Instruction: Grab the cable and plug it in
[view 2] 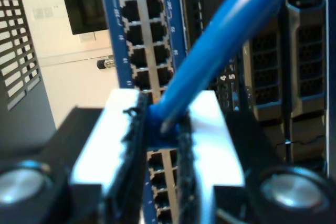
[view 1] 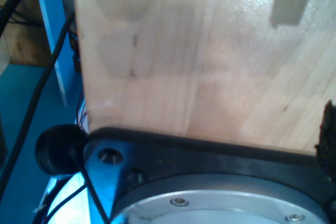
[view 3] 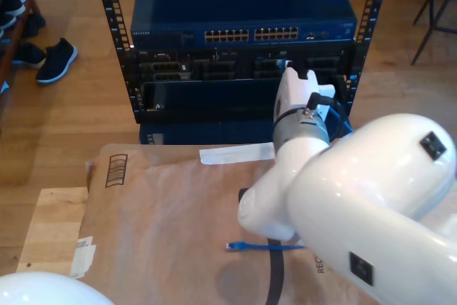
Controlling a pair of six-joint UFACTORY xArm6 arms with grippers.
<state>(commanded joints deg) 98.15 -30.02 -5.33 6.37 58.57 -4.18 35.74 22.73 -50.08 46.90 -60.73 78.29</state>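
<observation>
The cable (view 2: 231,30), thin and bright blue, is pinched near one end between the dark pads (view 2: 131,145) of my second gripper (view 2: 160,129), which is closed on it right in front of the blue switch (view 2: 123,35) and its columns of empty ports (view 2: 144,45); the plug itself is hidden between the pads, so its tilt cannot be judged. In the exterior view the white arm reaches to the rack (view 3: 243,55), toward the exterior view's right part of its front, and the cable's other plug (view 3: 235,246) lies loose on the brown paper (view 3: 164,212) covering the tabletop. To seat it well, I would say the plug should be squared to one port, clip side matched to the notch, and pushed straight in without letting the trailing cable twist it. My first gripper looks along pale wood (view 1: 199,56) with a black mount (view 1: 210,156) below it; it is open. The rack stands on a wooden floor (view 3: 64,112), with dark shoes (view 3: 56,58) at the exterior view's left.
</observation>
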